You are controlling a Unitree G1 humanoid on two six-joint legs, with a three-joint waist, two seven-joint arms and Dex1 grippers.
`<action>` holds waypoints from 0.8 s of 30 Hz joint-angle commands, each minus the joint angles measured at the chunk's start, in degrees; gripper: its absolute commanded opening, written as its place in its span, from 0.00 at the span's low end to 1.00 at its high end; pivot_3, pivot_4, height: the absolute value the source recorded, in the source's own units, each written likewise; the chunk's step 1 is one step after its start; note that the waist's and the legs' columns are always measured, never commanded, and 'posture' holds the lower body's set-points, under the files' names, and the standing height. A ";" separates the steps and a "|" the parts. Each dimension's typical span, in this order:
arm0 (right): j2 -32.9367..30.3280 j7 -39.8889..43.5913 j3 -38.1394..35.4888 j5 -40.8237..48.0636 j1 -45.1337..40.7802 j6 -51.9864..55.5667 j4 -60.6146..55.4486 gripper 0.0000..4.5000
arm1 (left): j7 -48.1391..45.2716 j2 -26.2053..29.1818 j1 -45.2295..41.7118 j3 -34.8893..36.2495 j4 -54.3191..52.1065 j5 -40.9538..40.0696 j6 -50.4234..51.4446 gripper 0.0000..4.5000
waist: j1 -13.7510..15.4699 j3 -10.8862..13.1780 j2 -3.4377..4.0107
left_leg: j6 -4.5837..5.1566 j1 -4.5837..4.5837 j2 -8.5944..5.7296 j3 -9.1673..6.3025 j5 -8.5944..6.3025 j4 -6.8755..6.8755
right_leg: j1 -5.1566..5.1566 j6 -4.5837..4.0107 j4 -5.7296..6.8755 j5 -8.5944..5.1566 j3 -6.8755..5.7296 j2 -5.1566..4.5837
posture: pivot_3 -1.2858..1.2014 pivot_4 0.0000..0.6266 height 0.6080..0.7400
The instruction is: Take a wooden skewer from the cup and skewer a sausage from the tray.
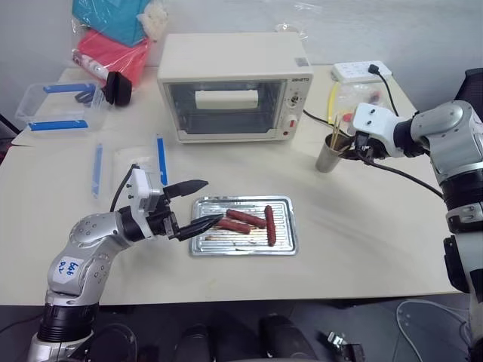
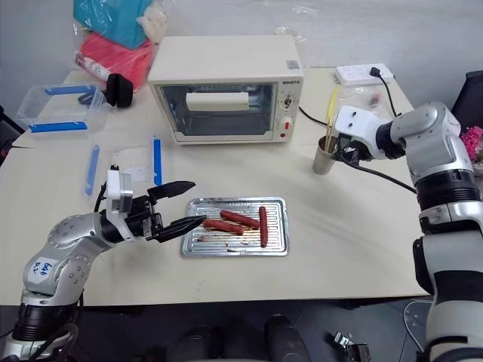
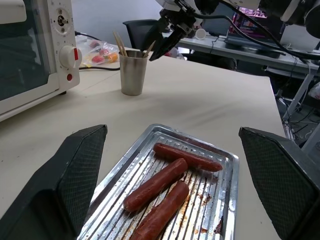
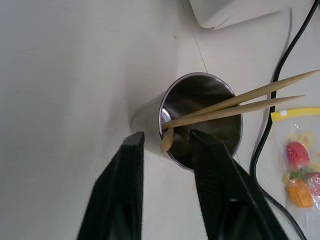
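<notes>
Skewer [image 4: 172,135], thin pale wood, sits between my right fingers [image 4: 215,165], not clamped; could slip or tip grey metal cup [image 4: 200,120]. Left fingers [image 1: 198,204] apart.

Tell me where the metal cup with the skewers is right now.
The cup stands on the table's right side, right of the toaster oven and beyond the tray, with the right gripper at its rim.

Three sausages [image 3: 172,192] lie on the tray [image 3: 227,200]; beyond, the cup [image 3: 133,72] holds skewers [image 3: 119,44].
</notes>
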 commanded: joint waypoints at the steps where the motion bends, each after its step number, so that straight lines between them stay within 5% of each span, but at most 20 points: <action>1: -0.59 0.26 -1.72 0.49 -2.43 -0.51 0.02 0.02 | 0.38 -0.06 0.42 0.78 -1.20 -0.37 -0.69 1.00 | 0.00 0.00 0.00 | 0.00 0.00 0.00 0.00 0.00 0.00 | 0.00 0.00 0.00 0.00 0.00 0.00 | 0.52 0.24 1.00; 14: -7.47 7.65 -6.28 5.02 -5.61 3.23 -4.86 0.01 | -0.25 -0.98 -0.07 -0.11 0.80 0.62 -2.32 1.00 | 0.26 0.07 0.11 | 0.01 -0.01 -0.05 0.00 0.00 0.01 | 0.00 0.00 0.00 0.00 -0.03 -0.06 | 0.52 0.24 1.00; 18: -12.42 16.03 -10.57 12.03 -4.64 9.21 -12.23 0.01 | -1.87 -1.49 -1.77 -1.13 3.57 1.13 -3.82 1.00 | 0.22 0.07 0.11 | 0.01 -0.01 -0.02 -0.02 0.00 -0.01 | 0.00 0.00 -0.01 0.00 -0.07 -0.03 | 0.52 0.24 1.00; 24: -11.89 18.98 -18.32 25.30 -1.62 20.60 -21.50 0.01 | -4.18 -3.18 -5.50 -3.06 6.97 0.79 -5.16 1.00 | 0.16 0.07 0.11 | 0.01 0.03 -0.02 -0.02 -0.01 -0.01 | 0.06 0.00 0.00 0.00 -0.06 -0.01 | 0.52 0.24 1.00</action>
